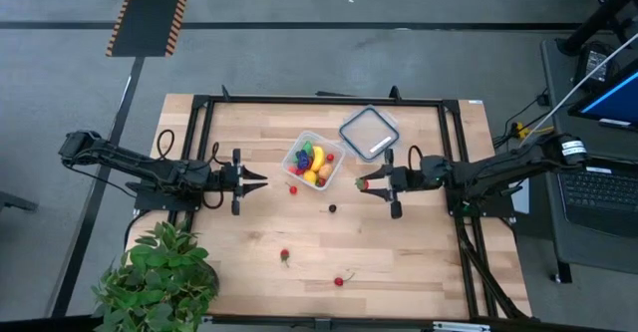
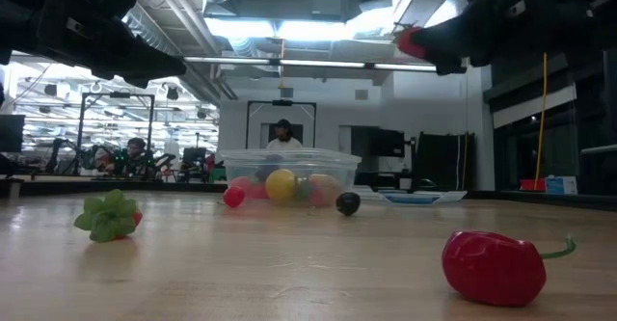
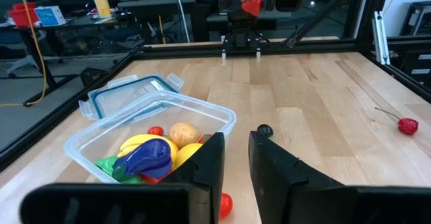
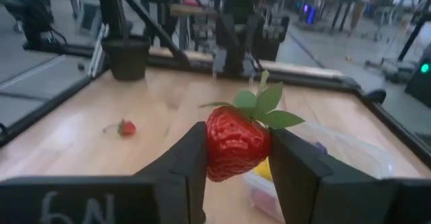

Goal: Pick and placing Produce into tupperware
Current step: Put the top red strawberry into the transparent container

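The clear tupperware (image 1: pixel 314 160) stands mid-table and holds several pieces of produce: yellow, red, tan, green and blue-purple (image 3: pixel 149 155). My right gripper (image 1: pixel 367 182) hovers just right of the tub, shut on a red strawberry (image 4: pixel 236 143) with green leaves. My left gripper (image 1: pixel 263 182) hovers left of the tub, pointing level at it; its fingers (image 3: pixel 210 162) stand a narrow gap apart with nothing between. Loose produce lies on the table: a red piece (image 1: pixel 293 188), a dark one (image 1: pixel 332 208), a strawberry (image 1: pixel 285 256) and a stemmed red one (image 1: pixel 340 280). My right gripper pinches the strawberry's red body (image 4: pixel 214 146) between its two fingers, one on each side. The fingers reach in about level from the table's right side. The berry is lifted clear of the table (image 2: pixel 413 41), its leafy cap (image 4: pixel 264 106) sticking out above the fingers.
The flat clear lid (image 1: pixel 369 133) with a bluish rim lies behind the tub to its right. A leafy potted plant (image 1: pixel 159 277) stands at the near left corner. A black frame (image 1: pixel 319 101) runs around the tabletop. People sit in the room beyond (image 2: pixel 281 136).
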